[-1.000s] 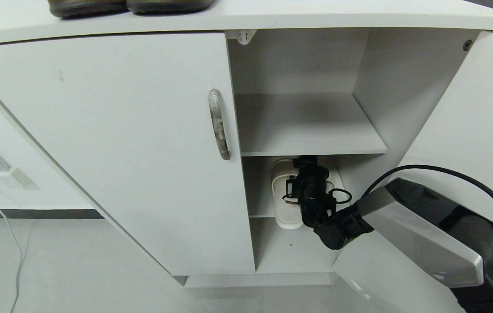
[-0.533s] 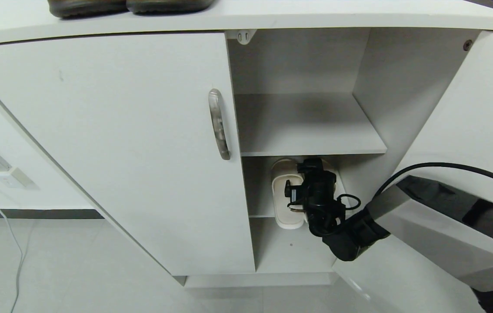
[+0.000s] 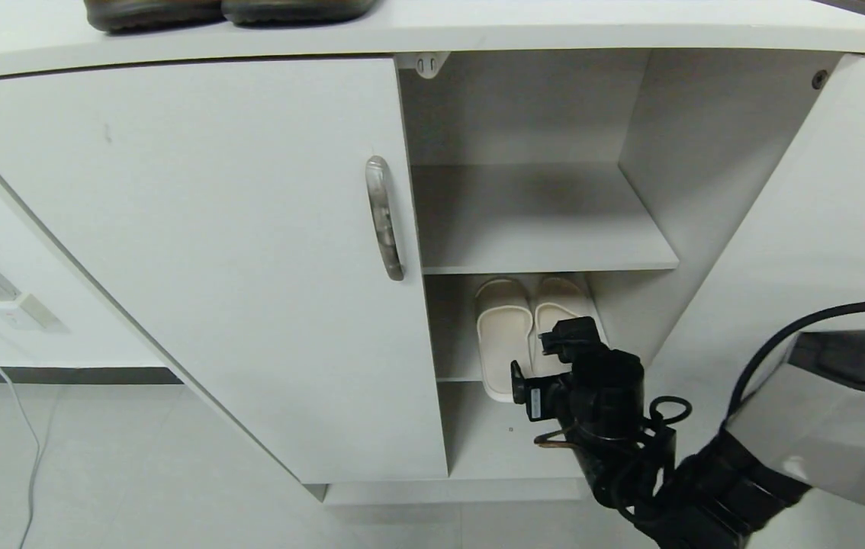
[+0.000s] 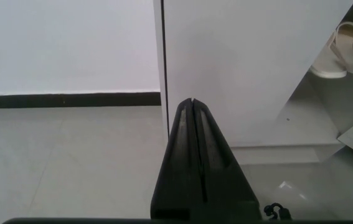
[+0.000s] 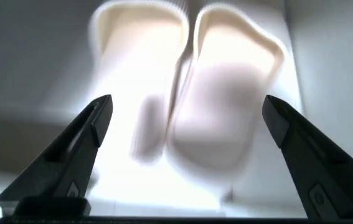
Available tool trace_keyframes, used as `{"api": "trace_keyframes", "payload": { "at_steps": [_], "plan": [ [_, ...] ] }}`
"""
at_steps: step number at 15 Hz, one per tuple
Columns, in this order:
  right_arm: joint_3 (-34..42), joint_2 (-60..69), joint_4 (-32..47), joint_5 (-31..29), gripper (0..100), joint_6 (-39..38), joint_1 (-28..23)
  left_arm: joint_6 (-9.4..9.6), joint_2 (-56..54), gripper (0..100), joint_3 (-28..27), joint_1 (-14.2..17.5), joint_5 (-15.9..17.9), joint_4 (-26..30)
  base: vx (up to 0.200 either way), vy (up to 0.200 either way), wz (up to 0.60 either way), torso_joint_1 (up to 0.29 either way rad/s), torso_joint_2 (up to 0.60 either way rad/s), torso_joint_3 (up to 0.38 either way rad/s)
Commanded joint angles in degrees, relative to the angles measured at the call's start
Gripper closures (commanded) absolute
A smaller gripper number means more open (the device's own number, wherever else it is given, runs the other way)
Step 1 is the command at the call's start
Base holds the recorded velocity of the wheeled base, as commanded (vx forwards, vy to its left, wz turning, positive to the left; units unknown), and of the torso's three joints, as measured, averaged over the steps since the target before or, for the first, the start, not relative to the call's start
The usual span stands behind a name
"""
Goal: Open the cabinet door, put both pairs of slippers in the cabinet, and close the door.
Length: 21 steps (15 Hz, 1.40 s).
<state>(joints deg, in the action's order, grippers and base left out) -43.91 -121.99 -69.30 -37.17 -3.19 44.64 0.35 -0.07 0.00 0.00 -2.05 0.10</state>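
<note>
So, in the head view, the white cabinet [image 3: 554, 30] has its right-hand door [image 3: 821, 213] swung open and its left-hand door [image 3: 173, 229], with a metal handle [image 3: 383, 217], closed. A pair of cream slippers [image 3: 509, 328] lies side by side on the lower shelf, under the bare upper shelf [image 3: 539, 221], with the heels at the shelf's front edge. A pair of dark slippers [image 3: 226, 9] sits on top of the cabinet, above the closed door. The right gripper [image 3: 547, 358] hangs just in front of the cream pair, outside the cabinet, holding nothing.

From the left wrist view, the left gripper [image 4: 192, 109] has its fingers pressed together with nothing between them. It points at the foot of the closed door, above the tiled floor [image 4: 70, 162]. The cream slippers [image 4: 344, 53] show off to one side.

From the right wrist view, the right gripper [image 5: 187, 106] has its fingers spread wide and empty. The cream slippers [image 5: 226, 81] lie on their shelf beyond them, clear of both fingers.
</note>
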Motion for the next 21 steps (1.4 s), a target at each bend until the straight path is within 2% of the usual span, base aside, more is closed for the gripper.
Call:
{"api": "trace_keyframes", "payload": {
  "at_steps": [1, 3, 9, 21],
  "plan": [
    [6.6, 8.4, -1.1, -0.1, 0, -0.1, 2.7, -0.09, 0.1, 100, 0.0, 0.0, -0.1, 0.0, 0.000, 0.000, 0.00, 0.000, 0.00, 0.000],
    [7.3, 8.3, -1.2, -0.1, 0, -0.1, 2.7, -0.09, 0.1, 100, 0.0, 0.0, 0.2, 0.0, 0.000, 0.000, 0.00, 0.000, 0.00, 0.000],
    [8.8, 8.1, -1.2, -0.1, 0, -0.1, 4.5, -0.18, 0.1, 100, 0.0, 0.0, 0.6, 0.0, -0.200, 0.000, 0.00, 0.002, 0.00, 0.002],
    [9.6, 7.6, -2.6, -0.2, 0, 0.2, 4.3, -0.09, 0.1, 100, -0.1, 0.0, 0.9, 0.1, 0.000, 0.000, 0.00, 0.000, 0.00, 0.013]
  ]
}}
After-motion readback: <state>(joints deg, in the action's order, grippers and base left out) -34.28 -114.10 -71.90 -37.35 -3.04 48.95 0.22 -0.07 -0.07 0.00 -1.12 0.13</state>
